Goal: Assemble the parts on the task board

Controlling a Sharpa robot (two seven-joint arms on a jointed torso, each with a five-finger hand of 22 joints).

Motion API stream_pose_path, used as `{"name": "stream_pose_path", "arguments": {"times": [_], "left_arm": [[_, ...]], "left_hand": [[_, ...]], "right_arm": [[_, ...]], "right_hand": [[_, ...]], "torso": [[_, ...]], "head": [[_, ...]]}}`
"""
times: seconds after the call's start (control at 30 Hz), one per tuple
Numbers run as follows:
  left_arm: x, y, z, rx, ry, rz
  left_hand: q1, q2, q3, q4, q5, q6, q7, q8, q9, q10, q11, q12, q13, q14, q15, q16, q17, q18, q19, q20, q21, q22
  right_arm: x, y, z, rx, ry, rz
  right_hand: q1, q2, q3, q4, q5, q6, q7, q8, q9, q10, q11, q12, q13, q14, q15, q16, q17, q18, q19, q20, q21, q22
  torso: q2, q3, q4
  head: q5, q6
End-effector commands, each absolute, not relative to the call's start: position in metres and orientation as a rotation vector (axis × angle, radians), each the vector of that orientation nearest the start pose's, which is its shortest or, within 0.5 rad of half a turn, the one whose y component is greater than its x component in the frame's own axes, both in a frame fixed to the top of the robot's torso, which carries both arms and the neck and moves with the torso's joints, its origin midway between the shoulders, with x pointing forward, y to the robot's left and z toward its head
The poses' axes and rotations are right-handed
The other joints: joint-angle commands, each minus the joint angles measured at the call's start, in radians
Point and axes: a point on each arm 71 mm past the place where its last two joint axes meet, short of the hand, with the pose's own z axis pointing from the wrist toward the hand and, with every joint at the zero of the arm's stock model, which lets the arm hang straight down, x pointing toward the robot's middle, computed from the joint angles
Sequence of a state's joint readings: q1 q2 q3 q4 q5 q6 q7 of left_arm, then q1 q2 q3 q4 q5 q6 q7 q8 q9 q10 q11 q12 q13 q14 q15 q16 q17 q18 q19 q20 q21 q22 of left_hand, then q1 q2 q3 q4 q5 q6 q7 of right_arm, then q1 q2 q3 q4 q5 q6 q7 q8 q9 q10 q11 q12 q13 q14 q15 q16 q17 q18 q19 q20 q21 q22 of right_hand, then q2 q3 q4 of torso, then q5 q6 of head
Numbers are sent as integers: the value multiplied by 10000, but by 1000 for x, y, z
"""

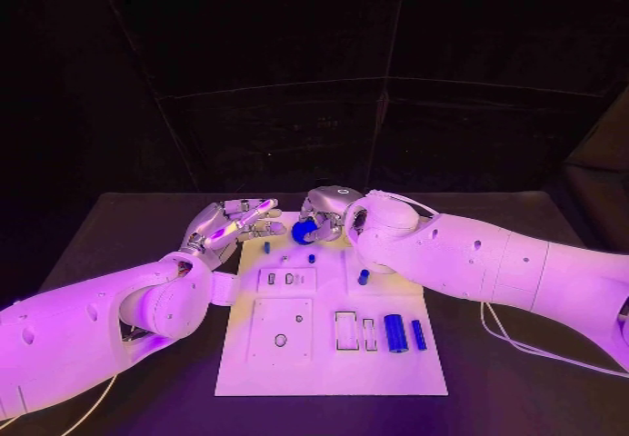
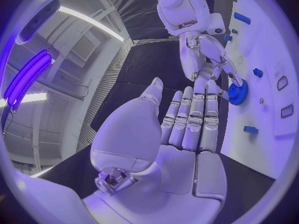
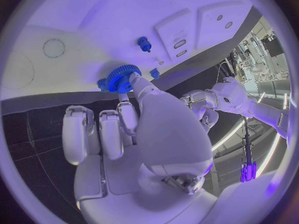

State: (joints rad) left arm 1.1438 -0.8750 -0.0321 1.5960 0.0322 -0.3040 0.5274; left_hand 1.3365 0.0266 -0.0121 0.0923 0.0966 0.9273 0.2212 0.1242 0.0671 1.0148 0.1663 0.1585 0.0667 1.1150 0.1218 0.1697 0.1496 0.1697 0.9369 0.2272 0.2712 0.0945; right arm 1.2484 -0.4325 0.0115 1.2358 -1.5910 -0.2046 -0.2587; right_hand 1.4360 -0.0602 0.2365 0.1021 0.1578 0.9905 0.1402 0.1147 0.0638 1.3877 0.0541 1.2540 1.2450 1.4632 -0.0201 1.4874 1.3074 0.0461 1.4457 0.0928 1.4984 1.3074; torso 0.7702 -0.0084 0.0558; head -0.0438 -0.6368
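Fingertips of the right robot hand [image 1: 321, 218] pinch a blue gear [image 3: 122, 78] just over the task board's [image 1: 328, 363] far end, probably to fit it there. Left robot hand [image 1: 230, 223] waits beside, fingers wide, holding nothing.

task board [image 1: 328, 363]: centre of table [image 1: 524, 400].
gear [image 1: 303, 232]: at board's far edge, in right hand [image 1: 328, 213].
left hand [image 1: 234, 222]: just left of gear, off board's far-left corner.
two cylinders [image 1: 396, 333]: board's near-right area, side by side.
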Motion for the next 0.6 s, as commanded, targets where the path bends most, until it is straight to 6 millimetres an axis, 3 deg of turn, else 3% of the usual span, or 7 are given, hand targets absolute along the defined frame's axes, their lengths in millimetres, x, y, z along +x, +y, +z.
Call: {"name": "stream_pose_path", "arguments": {"times": [0.03,0.27,0.6], "left_arm": [[467,204,-186,-11079,13217,-16681],[468,204,-186,-11083,13234,-16687],[468,204,-186,-11093,13263,-16687]], "left_hand": [[-18,109,11,-57,-2,-12,74,-42,-14,-10,69,-59,-14,9,21,-65,16,144,-2,81,-64,-17],[-18,109,11,-57,-2,-12,74,-42,-14,-10,69,-59,-14,9,21,-65,16,144,-2,81,-64,-17],[-18,109,11,-57,-2,-12,74,-42,-14,-10,69,-59,-14,9,21,-65,16,144,-2,81,-64,-17]], "right_arm": [[536,-69,-161,-2773,16638,5342],[538,-70,-162,-2591,16604,5119],[539,-69,-165,-2577,16779,4920]], "right_hand": [[-133,-60,60,21,53,154,67,-87,12,-99,26,-99,-65,665,49,-28,597,-87,40,33,59,1016],[-325,-252,-19,26,49,-131,144,-254,5,-221,95,-295,-225,668,107,-27,612,-89,43,84,59,1024],[-612,-426,-251,102,-77,-801,265,-505,9,-512,220,-718,-583,674,220,-12,664,-84,22,194,45,1009]], "torso": [[-1,-2,13],[-3,-2,10],[-3,1,0]], "head": [[4,4],[10,-64],[22,-70]]}}
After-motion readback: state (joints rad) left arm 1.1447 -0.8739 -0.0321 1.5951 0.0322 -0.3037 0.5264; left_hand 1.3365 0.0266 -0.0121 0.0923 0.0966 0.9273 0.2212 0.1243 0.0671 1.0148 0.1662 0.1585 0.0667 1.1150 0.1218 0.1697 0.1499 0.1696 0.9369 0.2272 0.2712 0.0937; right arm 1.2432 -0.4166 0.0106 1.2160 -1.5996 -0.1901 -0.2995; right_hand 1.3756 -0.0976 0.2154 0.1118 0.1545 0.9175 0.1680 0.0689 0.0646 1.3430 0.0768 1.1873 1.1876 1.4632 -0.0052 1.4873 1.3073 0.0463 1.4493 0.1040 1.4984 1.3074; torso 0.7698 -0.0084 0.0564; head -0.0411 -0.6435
